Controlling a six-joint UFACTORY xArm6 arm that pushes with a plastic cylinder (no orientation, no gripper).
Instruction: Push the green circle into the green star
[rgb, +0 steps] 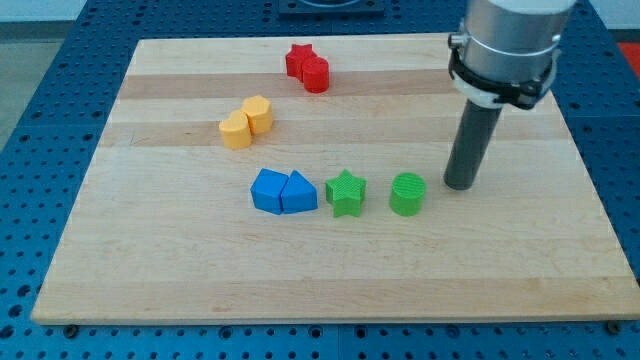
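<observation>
The green circle (407, 193) lies on the wooden board right of centre. The green star (346, 192) lies a short gap to its left, apart from it. My tip (460, 185) rests on the board just to the right of the green circle, with a small gap between them. The rod rises up to the grey arm at the view's top right.
A blue pentagon-like block (269, 190) and a blue triangle (298, 193) touch each other left of the green star. Two yellow blocks (247, 121) sit together at upper left. A red star (299, 59) and a red round block (316, 75) touch near the top. The wooden board (150, 270) lies on a blue perforated table.
</observation>
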